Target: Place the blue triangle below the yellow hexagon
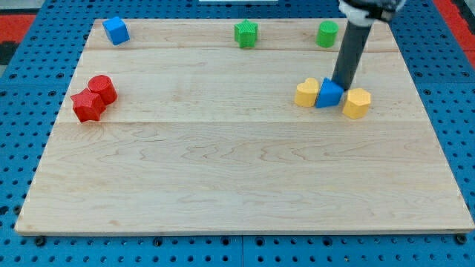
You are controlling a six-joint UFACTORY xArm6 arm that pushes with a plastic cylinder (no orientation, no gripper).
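Note:
The blue triangle [328, 94] sits at the view's right, squeezed between two yellow blocks. The yellow block on its right [357, 103] looks like the hexagon; the yellow block on its left [306, 93] has a lobed, heart-like shape. My tip [341, 82] comes down from the view's top and touches the blue triangle's upper right edge, just above and left of the yellow hexagon.
A blue cube [116, 30] is at the top left. A green star-like block [246, 34] and a green cylinder [327, 34] are along the top. A red cylinder [102, 88] and a red star [87, 106] sit together at the left. The wooden board [237, 178] lies on a blue pegboard.

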